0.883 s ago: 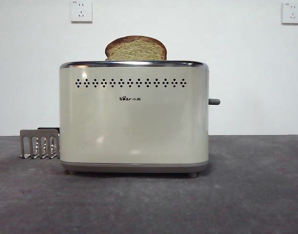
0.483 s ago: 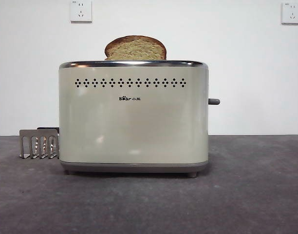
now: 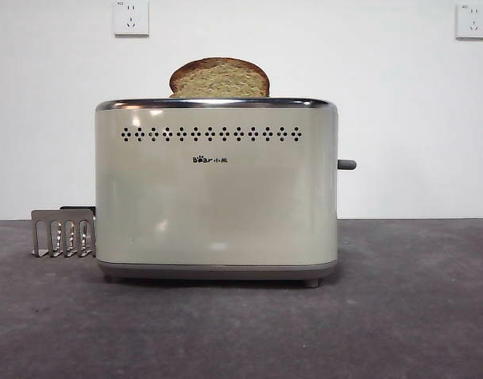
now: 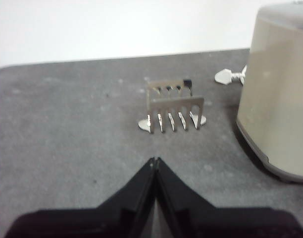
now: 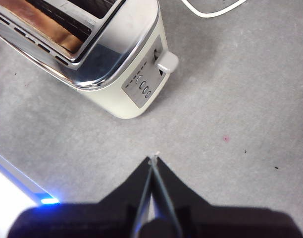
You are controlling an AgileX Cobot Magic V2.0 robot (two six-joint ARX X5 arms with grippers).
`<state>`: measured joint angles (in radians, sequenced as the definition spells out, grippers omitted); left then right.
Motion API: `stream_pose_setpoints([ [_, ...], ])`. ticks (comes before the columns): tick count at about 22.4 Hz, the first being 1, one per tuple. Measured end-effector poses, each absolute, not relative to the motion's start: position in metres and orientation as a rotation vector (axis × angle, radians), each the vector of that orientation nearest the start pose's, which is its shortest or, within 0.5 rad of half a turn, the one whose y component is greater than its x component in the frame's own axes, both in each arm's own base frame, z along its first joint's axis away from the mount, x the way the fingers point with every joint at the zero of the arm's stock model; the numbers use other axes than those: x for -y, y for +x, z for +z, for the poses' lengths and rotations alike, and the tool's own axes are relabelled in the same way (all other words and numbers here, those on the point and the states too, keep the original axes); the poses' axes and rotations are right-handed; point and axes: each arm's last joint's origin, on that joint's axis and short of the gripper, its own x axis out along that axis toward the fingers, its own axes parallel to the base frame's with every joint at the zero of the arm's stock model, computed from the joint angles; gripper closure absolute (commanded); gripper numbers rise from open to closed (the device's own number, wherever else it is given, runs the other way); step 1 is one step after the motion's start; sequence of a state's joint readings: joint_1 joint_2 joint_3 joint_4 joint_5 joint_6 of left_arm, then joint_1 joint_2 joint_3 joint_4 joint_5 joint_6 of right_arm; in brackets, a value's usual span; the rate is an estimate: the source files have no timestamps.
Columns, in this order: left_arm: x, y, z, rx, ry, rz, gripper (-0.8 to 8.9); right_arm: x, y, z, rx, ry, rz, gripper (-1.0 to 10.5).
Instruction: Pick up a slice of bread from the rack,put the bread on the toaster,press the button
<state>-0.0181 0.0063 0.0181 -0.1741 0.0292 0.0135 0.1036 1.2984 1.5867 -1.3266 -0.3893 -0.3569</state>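
Observation:
The slice of bread point(image 3: 219, 77) stands upright in a slot of the cream toaster point(image 3: 216, 189), its rounded top above the chrome rim. The right wrist view shows its brown crust point(image 5: 47, 27) in the slot. The button point(image 3: 347, 164) sticks out from the toaster's right end, high up; in the right wrist view it point(image 5: 167, 61) looks pale grey. The grey rack point(image 3: 64, 233) stands empty left of the toaster. My left gripper point(image 4: 155, 161) is shut and empty, short of the rack point(image 4: 174, 105). My right gripper point(image 5: 153, 157) is shut and empty, above the table near the toaster's button end.
Two wall sockets point(image 3: 131, 17) sit high on the white wall. A white cable point(image 5: 211, 7) lies on the table beyond the toaster's button end. A white plug point(image 4: 226, 76) lies behind the toaster. The dark table point(image 3: 399, 316) stretches in front.

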Motion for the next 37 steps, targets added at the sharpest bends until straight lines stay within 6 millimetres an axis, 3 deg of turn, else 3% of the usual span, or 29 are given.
stream_pose_setpoints([
  [17,0.003,0.097,0.151,-0.179,-0.040,-0.048,8.17,-0.032,0.212,0.406,-0.912,-0.203,0.578,9.5],
  [19,0.003,0.097,0.151,-0.179,-0.040,-0.048,8.17,-0.029,0.200,0.414,-0.830,-0.243,0.524,9.5],
  [23,0.003,0.097,0.151,-0.179,-0.040,-0.048,8.17,-0.022,0.140,0.413,-0.417,-0.312,0.446,9.5],
  [25,0.003,0.097,0.151,-0.179,-0.040,-0.048,8.17,-0.018,0.116,0.392,-0.198,-0.344,0.358,9.5],
  [27,0.003,0.097,0.151,-0.179,-0.040,-0.048,8.17,-0.015,0.096,0.355,-0.005,-0.363,0.276,9.5],
  [32,0.003,0.097,0.151,-0.182,-0.040,-0.048,8.17,-0.011,0.092,0.279,0.159,-0.304,0.192,9.5],
  [37,0.003,0.097,0.151,-0.187,-0.040,-0.048,8.18,-0.002,0.094,0.222,0.125,-0.143,0.041,9.5],
])
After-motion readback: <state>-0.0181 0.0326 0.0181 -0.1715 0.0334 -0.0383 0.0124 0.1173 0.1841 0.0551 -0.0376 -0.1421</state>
